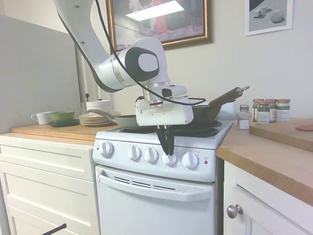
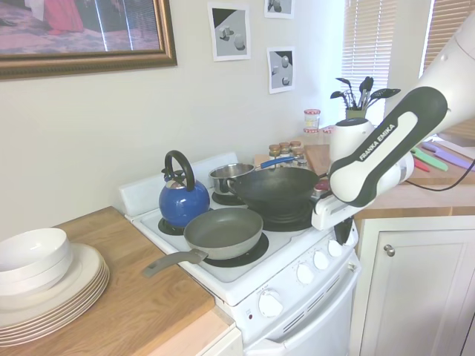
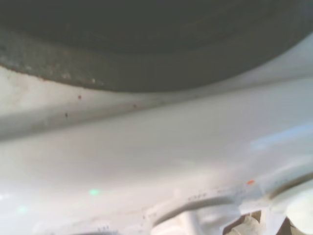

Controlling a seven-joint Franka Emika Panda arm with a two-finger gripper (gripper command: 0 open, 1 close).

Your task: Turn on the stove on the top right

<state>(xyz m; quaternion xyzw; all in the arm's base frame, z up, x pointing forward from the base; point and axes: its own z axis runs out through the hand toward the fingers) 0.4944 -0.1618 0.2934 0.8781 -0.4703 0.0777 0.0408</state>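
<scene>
Presently, the stove [image 1: 161, 186] stands between white cabinets [image 1: 46, 181] and a wooden surface [image 1: 274, 156]. Five knobs line its front panel. The tool [image 1: 168, 151] points down, fingers nearly together, by the fourth knob [image 1: 169, 159]. A red light [image 1: 206, 162] sits rightmost.

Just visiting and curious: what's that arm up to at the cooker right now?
Gripper down on fourth round white knob from left, fingers close together by it. White electric stove, small red light beside fifth knob. Nothing blocking; black wok sits behind.
</scene>
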